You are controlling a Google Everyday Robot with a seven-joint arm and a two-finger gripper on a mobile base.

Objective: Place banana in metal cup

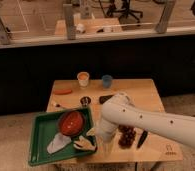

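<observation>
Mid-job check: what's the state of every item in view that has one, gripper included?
banana: lying in the green tray's near right corner, not held.
gripper: jaws open, low at the tray's right edge, beside the banana.
metal cup: upright on the table, no banana in it.
orange-and-white cup: upright.
blue cup: upright.
red bowl: upright in the tray.
rag: lying in the tray.

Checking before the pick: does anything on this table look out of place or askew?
The green plastic tray sits skewed, its near left corner overhanging the wooden table. The end effector hangs by the tray's right rim, beside the pale yellow banana.
</observation>
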